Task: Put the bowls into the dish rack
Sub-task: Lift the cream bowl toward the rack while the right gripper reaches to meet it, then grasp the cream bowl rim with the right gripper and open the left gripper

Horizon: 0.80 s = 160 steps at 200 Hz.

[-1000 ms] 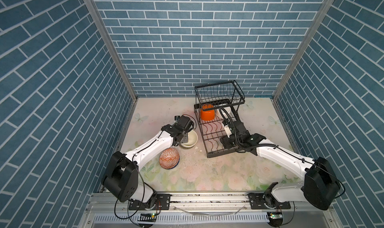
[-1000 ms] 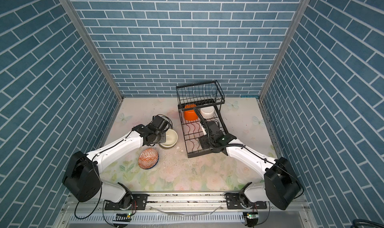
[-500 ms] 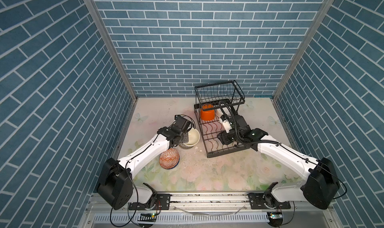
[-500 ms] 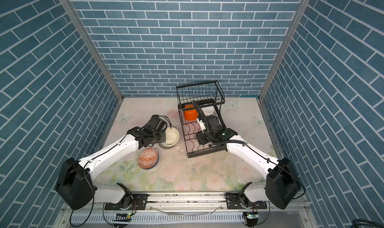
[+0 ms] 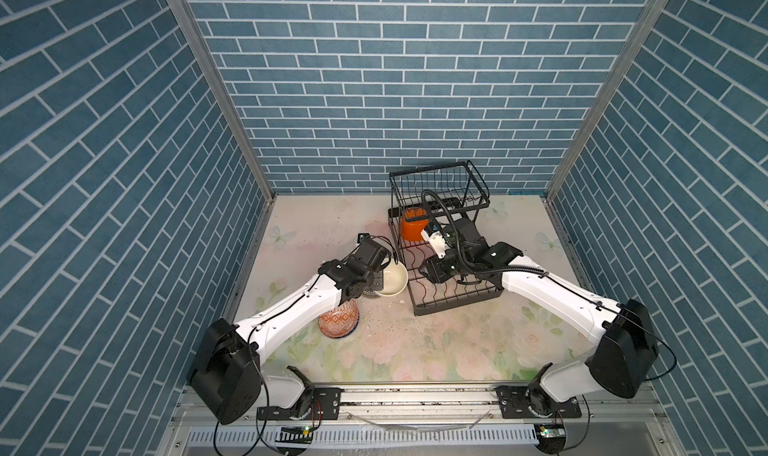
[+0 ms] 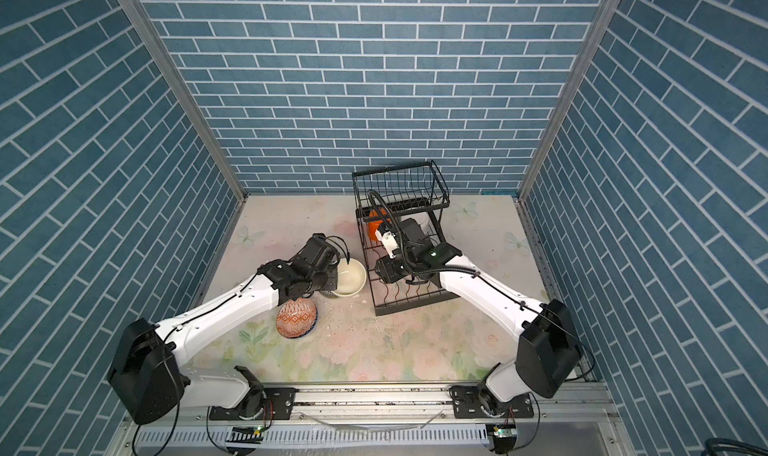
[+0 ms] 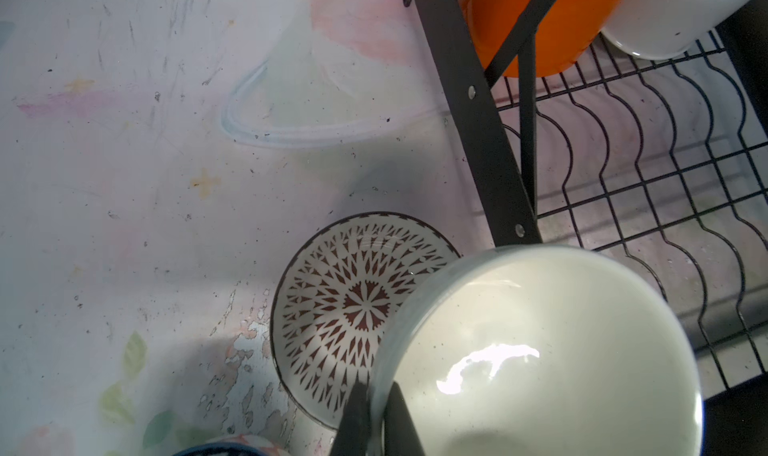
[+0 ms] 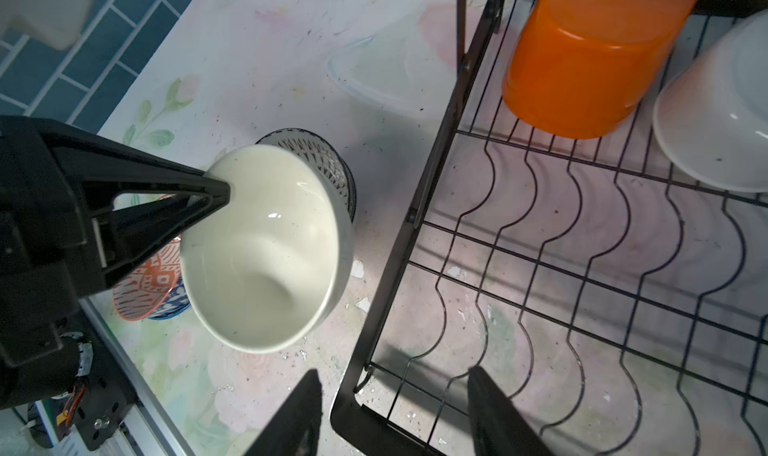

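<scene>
Your left gripper (image 8: 216, 192) pinches the cream bowl (image 8: 266, 250) by its rim, tilted and lifted above the dark-patterned bowl (image 7: 340, 304), just beside the rack (image 8: 582, 267), likely so it can slot on edge between the dividers. The right gripper (image 8: 395, 416) hangs partly open and empty over the rack's near corner; 2 bowls, orange (image 8: 590, 59) and white (image 8: 715, 117), already sit inside. You have no readable writing or brand anywhere.
</scene>
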Each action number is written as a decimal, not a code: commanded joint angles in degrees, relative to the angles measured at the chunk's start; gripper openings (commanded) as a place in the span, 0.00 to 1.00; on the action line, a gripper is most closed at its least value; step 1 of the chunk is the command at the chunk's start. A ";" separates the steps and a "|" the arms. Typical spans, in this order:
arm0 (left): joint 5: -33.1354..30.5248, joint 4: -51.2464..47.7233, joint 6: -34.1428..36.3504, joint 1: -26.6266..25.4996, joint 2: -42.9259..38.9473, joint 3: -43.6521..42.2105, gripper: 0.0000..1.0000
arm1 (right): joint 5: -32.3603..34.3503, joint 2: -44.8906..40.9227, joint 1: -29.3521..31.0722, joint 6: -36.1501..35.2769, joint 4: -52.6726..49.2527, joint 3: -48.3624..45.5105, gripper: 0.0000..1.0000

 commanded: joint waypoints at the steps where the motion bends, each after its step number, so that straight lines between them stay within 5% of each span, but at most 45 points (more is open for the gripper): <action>1: -0.33 2.02 -1.05 -0.82 -1.55 1.74 0.00 | -1.55 2.17 1.20 1.73 -1.59 4.50 0.56; 101: -1.03 0.88 -0.76 -3.27 1.10 5.82 0.00 | 1.30 9.47 2.68 2.43 -2.87 9.47 0.49; 160: -0.95 -0.25 -0.80 -3.94 3.01 7.45 0.00 | 5.92 11.41 2.66 2.87 -2.75 10.27 0.37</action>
